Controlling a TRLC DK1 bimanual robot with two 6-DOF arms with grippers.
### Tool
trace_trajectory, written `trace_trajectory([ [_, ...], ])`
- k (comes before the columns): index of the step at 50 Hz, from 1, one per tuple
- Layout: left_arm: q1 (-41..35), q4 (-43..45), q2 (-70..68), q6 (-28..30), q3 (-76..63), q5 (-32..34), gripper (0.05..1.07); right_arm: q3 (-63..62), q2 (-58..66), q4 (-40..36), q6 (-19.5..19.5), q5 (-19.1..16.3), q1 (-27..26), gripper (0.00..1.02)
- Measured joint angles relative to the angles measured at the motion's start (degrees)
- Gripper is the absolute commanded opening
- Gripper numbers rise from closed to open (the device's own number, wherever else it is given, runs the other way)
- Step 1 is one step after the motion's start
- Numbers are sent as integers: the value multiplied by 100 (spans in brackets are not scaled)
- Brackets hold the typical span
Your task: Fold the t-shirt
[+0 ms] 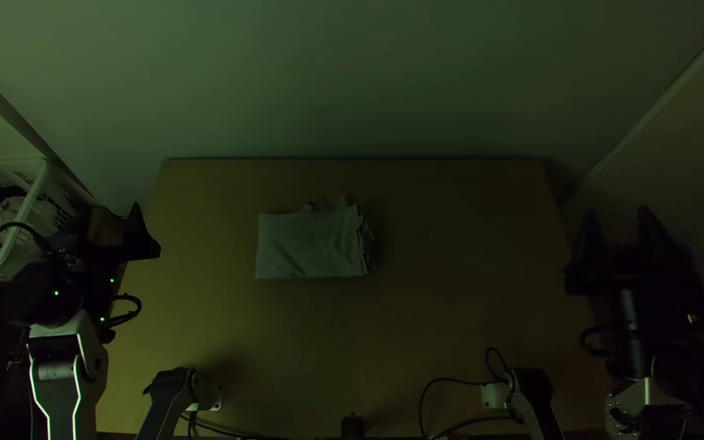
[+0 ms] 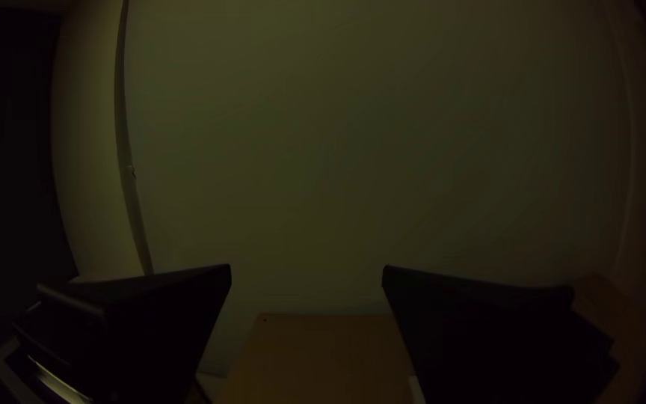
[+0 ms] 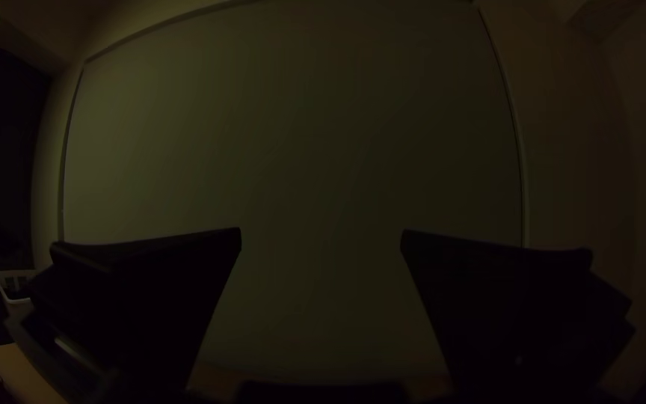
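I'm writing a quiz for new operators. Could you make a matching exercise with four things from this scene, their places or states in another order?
1. T-shirt
2. Basket
3. Left gripper
4. Right gripper

A. Open, by the table's right edge
B. White, left of the table
C. Open, by the table's left edge
D. Folded, on the table

1-D, 2-B, 3-C, 4-A
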Motion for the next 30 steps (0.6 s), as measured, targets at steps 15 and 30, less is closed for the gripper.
trace_trajectory([
  [15, 87, 608, -1504, 2, -1639, -2, 103, -1207, -1117, 48, -13, 0, 74, 98],
  [30, 186, 922, -2588, 2, -3095, -2, 102, -2424, -1963, 258, -15, 0, 76, 98],
])
